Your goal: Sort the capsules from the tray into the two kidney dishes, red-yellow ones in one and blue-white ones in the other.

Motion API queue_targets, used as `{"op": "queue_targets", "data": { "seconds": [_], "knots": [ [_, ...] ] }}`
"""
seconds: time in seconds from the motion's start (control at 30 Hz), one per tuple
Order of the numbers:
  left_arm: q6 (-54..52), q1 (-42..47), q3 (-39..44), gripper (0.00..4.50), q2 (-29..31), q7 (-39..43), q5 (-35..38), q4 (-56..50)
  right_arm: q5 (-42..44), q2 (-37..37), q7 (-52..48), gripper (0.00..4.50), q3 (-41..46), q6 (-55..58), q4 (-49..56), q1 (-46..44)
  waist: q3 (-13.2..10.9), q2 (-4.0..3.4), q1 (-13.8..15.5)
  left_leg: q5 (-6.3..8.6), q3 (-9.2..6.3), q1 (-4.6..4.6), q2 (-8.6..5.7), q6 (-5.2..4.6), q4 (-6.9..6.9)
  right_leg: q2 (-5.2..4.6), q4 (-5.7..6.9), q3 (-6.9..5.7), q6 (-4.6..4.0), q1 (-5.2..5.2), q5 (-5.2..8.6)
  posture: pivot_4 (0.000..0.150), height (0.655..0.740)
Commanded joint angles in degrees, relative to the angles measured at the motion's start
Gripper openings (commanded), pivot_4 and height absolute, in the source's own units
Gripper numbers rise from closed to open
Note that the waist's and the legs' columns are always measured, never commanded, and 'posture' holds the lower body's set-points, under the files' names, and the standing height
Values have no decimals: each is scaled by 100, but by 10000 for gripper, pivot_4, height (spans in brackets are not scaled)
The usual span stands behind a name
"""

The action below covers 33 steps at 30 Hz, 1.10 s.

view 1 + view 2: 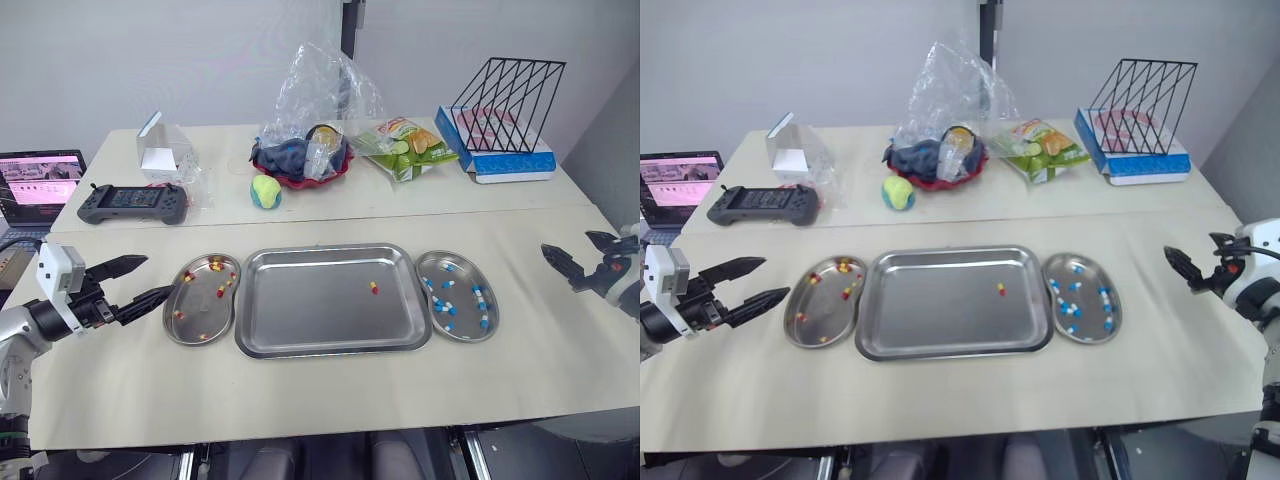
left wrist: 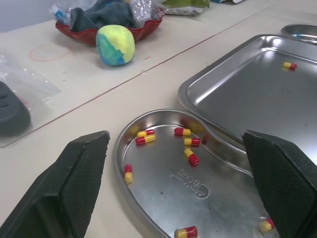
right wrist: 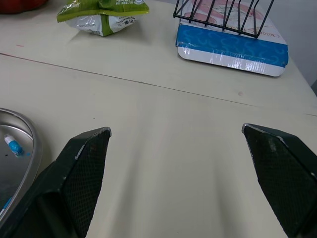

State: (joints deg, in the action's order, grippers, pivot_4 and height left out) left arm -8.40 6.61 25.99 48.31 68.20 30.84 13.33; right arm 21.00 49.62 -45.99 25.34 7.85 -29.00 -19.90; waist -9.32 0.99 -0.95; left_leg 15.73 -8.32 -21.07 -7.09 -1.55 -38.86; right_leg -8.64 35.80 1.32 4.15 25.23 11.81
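**Q:** What do we see at the centre of the frame?

**A:** We see the tray with a dish just beside each short side. One red-yellow capsule lies in the tray's right half.

**Q:** What do the dishes contain?

**A:** The left dish holds several red-yellow capsules. The right dish holds several blue-white capsules.

**Q:** How do we read the grippers?

**A:** The left gripper, at the lower left of the frame, hovers just beside the left dish. Its fingers are spread wide, with nothing between them. The right gripper, at the right edge, hangs over the bare table, well apart from the right dish. Its fingers are likewise spread wide, and we see nothing held.
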Motion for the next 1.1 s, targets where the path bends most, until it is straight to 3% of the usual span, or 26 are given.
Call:
{"op": "queue_targets", "data": {
  "seconds": [0.03, 0.63, 0.97, 1.1],
  "knots": [
    [146, -31, 201, 45000, 32, -44, 27, -42, 80, -52, 4, 44781, 49, -69, 71, -159, 0, 0, -2, 0, 0, 0, 0, 0, 0, 0, 0, 0, 0, 0, 0, 1500, 7400],
    [145, 56, 148, 45000, 80, -62, 47, -64, 254, 10, -350, 44781, 76, 564, 395, -123, 0, -1, 3, 1, 4, 1, 0, -2, 0, 1, 2, 4, 0, 2, 0, 1500, 7400],
    [-207, 706, -471, 45000, -85, 6, 94, -493, 875, 79, -950, 44781, 271, 1397, 1642, 565, 0, 0, 36, 4, 4, -1, -1, -5, -7, 0, 1, 5, 5, -2, -3, 1500, 7400],
    [-431, 1335, -1110, 45000, -392, -94, -11, -718, 1356, -3, -949, 44781, 438, 2058, 2563, 1072, 0, 0, 48, 3, 3, -1, 0, -4, -7, 1, 2, 4, 5, -1, -4, 1500, 7400]
  ]
}}
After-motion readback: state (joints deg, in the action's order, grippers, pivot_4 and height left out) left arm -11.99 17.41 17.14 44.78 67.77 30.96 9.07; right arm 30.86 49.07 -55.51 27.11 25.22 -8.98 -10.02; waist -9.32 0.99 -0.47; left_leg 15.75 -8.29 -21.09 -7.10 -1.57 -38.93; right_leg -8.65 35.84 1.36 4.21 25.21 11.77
